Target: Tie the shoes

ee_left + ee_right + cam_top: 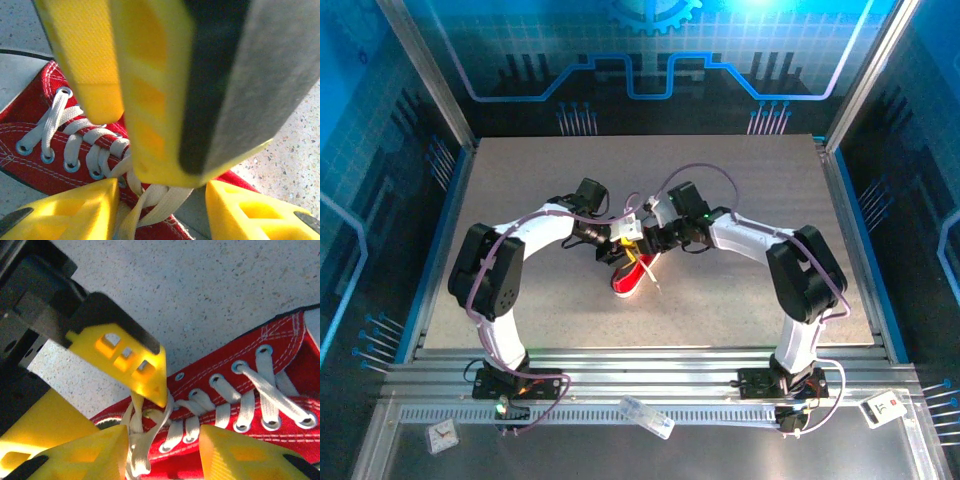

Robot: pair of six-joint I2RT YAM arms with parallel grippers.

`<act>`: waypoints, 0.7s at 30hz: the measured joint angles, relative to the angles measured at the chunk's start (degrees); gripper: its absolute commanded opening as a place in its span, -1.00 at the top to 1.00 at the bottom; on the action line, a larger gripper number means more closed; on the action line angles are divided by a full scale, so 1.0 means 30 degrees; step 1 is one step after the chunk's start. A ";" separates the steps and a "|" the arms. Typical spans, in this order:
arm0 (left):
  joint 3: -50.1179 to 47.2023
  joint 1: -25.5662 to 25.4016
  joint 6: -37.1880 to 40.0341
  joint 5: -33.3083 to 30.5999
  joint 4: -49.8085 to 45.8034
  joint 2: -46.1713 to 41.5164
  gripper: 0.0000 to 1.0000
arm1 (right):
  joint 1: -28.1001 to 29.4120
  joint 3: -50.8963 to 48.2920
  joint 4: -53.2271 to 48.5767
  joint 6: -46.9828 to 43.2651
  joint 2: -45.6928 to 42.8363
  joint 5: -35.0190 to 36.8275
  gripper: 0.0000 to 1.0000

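Red canvas sneaker, flat white laces, on speckled bench; left pincer and right pincer spread, at sneaker's 12 o'clock.

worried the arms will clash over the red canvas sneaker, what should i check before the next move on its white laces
1. The red canvas sneaker with white sole rests on the speckled grey table: ok.
2. The white flat laces are threaded through the eyelets: ok.
3. The left gripper is open, with loose lace strands in its gap: ok.
4. The right gripper is open, with strands in its gap: ok.
5. First knot or bow formed: cannot tell, because the strands bunch behind the fingers.
6. Room between the two grippers: not ok, they crowd together over the shoe's top eyelets.
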 measured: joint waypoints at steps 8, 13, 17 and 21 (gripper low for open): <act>-0.0117 0.0095 -0.0211 0.0007 0.0386 -0.0175 0.00 | 0.0168 0.0488 -0.0998 -0.0226 0.0466 0.0022 0.21; -0.0182 0.0189 -0.0430 0.0007 0.0488 -0.0219 -0.01 | 0.0379 0.0503 -0.1224 -0.0568 0.0474 0.0138 0.74; -0.0219 0.0219 -0.0481 0.0007 0.0663 -0.0277 -0.03 | 0.0393 0.0452 -0.0976 -0.0707 0.0342 0.0226 0.88; -0.0291 0.0226 -0.0488 0.0015 0.0794 -0.0321 -0.05 | 0.0393 -0.0036 -0.0372 -0.0852 -0.0372 0.0219 0.90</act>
